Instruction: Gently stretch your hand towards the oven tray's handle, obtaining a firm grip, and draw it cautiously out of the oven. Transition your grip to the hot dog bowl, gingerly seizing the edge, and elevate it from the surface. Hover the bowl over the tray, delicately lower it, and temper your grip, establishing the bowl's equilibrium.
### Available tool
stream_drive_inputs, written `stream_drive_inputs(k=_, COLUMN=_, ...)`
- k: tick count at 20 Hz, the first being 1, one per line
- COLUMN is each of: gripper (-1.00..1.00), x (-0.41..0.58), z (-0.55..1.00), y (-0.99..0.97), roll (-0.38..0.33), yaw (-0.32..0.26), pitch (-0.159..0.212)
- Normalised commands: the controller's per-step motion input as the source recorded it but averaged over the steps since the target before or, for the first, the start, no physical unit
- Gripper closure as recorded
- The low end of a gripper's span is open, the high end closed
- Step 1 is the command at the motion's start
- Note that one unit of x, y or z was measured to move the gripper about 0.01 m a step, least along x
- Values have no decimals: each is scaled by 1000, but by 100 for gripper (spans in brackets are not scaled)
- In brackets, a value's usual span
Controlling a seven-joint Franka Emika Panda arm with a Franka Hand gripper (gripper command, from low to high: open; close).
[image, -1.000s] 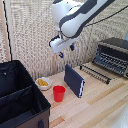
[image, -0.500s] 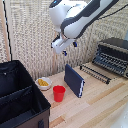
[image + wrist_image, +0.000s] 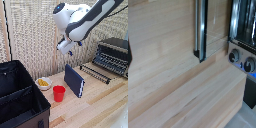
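The fingers hang high over the table (open), far from the oven

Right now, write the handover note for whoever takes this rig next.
Gripper: raised in mid-air above the wooden table, holding nothing; open.
Boxy dark toaster oven: at the exterior view's right; its dark slatted tray shows at the front, handle not yet gripped.
Small white bowl of yellow food: on the table beside the red plastic cup, untouched.
Done: nothing.
Left: pull out the tray, lift the bowl, set it on the tray, release.
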Motion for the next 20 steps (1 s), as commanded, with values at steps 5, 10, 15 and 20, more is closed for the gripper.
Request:
stream_drive_inputs(k=5, gripper=-100, x=11, z=0, y=-615, roll=-205, yaw=86, pitch=0)
stream_drive_inputs(k=10, gripper=-100, x=24, z=-68, y=-611, roll=-216, yaw=85, pitch=1)
stream_drive_inputs(k=15, gripper=-100, x=106, z=-174, y=-554, roll=-214, yaw=85, pitch=1)
stream_drive_inputs(k=20, gripper=-100, x=140, z=-205, y=-415, roll=-244, yaw=70, pitch=0)
